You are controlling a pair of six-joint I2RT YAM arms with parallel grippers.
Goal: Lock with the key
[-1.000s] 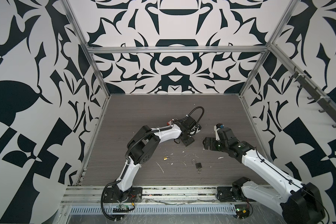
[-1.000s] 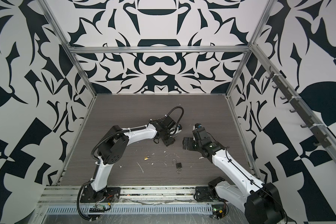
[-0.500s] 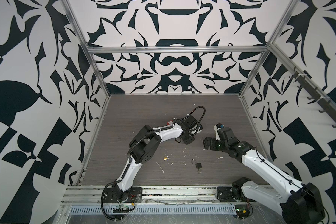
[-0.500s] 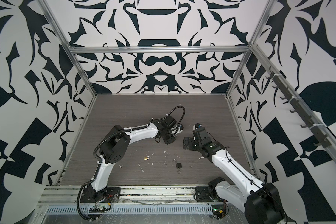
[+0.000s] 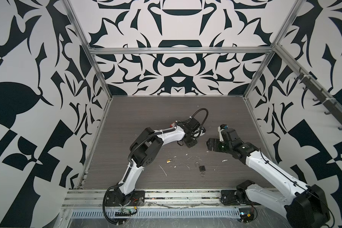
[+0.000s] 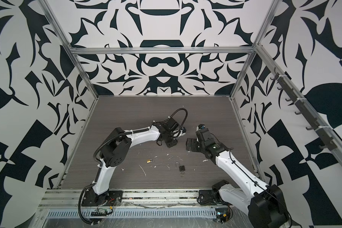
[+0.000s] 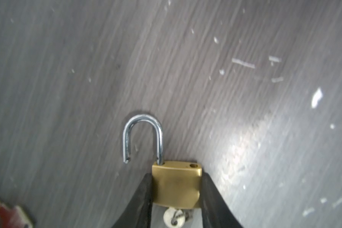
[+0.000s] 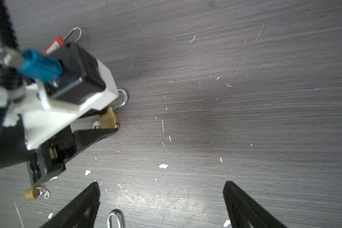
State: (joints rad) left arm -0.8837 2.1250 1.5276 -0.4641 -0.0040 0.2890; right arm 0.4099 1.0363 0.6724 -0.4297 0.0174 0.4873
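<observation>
The left gripper [image 7: 176, 174] pinches the gold lock [image 7: 176, 189], loop [image 7: 141, 118] open and key [image 7: 174, 217] in it, and the right gripper [image 8: 161, 183], just to its right, is spread wide.

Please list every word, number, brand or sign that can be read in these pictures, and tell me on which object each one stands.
No text here can be read.
white label on the red padlock: printed lines, too blurred to read.
brass padlock in the left gripper: no marking visible on its face.
</observation>
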